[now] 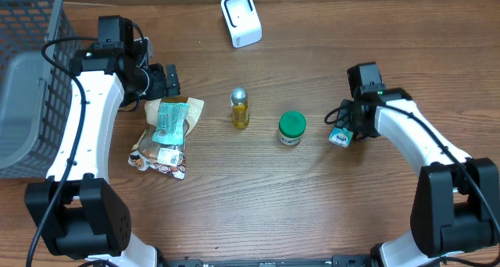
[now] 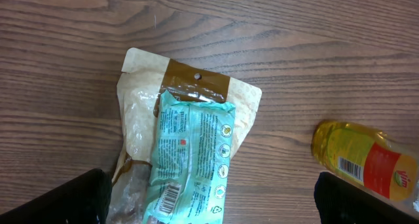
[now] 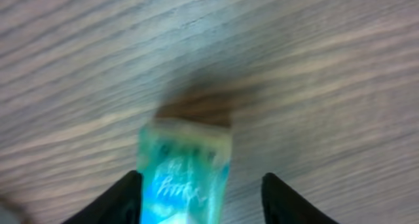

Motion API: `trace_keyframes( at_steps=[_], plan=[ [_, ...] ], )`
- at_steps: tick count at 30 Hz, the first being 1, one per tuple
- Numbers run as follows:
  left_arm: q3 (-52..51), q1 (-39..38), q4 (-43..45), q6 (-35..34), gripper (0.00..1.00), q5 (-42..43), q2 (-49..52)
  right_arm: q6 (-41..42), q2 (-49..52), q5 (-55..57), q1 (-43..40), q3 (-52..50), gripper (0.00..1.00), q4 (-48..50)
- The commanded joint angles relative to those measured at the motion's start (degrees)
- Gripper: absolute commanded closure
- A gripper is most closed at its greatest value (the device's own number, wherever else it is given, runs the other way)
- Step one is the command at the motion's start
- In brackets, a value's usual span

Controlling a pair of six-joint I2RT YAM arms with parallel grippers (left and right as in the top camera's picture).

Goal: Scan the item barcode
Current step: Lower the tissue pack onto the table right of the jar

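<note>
Where the right fingers (image 3: pixel 121 201) stood parted beside the carton (image 1: pixel 339 137), right of the worktop (image 1: pixel 312 204), a gap showed on one side.
Risk: an off-centre regrip could tip it, hiding the barcode from the scanner (image 1: pixel 241 19).
Left fingers (image 2: pixel 72 201): wide open over the pouch (image 2: pixel 190 152).

We identify a wood-grain counter (image 1: pixel 351 33). Lying directly on it, left to right: a tan pouch (image 1: pixel 148 146), a yellow bottle (image 1: pixel 240 109) and a green-lidded jar (image 1: pixel 291 128). A grey wire basket (image 1: pixel 31 80) occupies the left edge, and a white scanner (image 1: pixel 241 19) the far edge.
</note>
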Motion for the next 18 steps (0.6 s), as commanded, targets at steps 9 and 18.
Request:
trace_keyframes(
  at_steps=[9, 18],
  plan=[
    [1.0, -0.1, 0.1, 0.6, 0.01, 0.5, -1.0, 6.2, 0.0, -5.2, 1.4, -1.9, 0.64, 1.2],
    [1.0, -0.1, 0.1, 0.6, 0.00, 0.5, -1.0, 6.0, 0.0, -0.4, 1.4, -5.6, 0.59, 3.1]
  ],
)
